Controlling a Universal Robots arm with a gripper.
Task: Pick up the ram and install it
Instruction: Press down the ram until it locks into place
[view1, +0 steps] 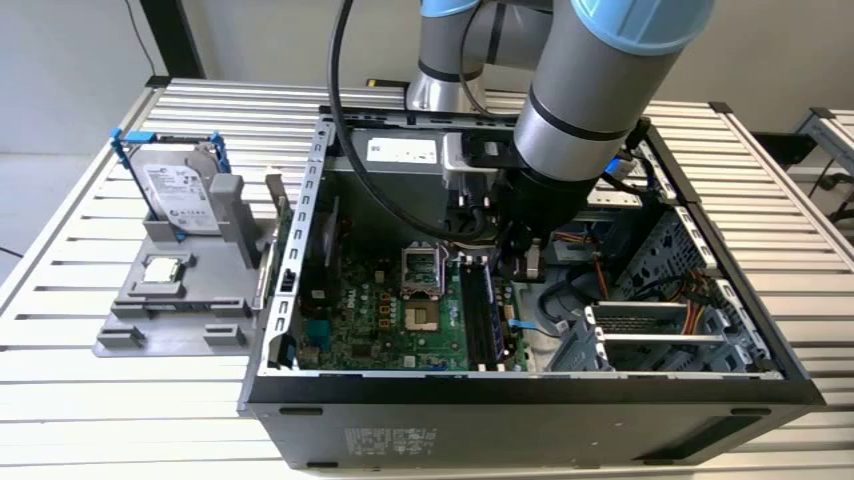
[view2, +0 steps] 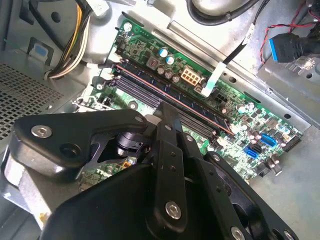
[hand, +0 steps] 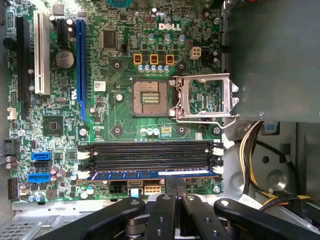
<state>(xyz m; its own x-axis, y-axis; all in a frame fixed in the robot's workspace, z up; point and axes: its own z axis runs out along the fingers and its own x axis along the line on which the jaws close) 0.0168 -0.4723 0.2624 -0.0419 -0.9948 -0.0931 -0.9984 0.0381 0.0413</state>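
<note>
The ram (hand: 150, 174) sits in the memory slot farthest from the CPU socket (hand: 150, 97), out towards the motherboard (hand: 115, 105) edge. It shows edge-on in the first wrist view as a thin blue strip running the full length of the slot. The three black memory slots (hand: 150, 155) between it and the socket are empty. I cannot tell whether the ram is fully clicked home.

The gripper (hand: 175, 181) hangs directly over the ram's middle, on the side away from the socket. Its two fingers are drawn tightly together with nothing visible between them, their tips at or just above the ram's top edge. They seem to bear on it rather than clasp it, though actual contact is not clear.

As a judgement, the ram is light, stiff and thin, but fragile. Its chips and edge contacts should not be squeezed or bent. It is best held by its long bare edges or short ends, and pressed straight down, evenly, never at an angle.

White lettering is printed on the motherboard beyond the socket, on the side away from the ram. Well away from the socket, outside the computer case (view1: 534, 400), a hard drive (view1: 180, 190) stands in a grey holder with a pale printed label. A square processor chip (view1: 163, 268) lies just below it.
</note>
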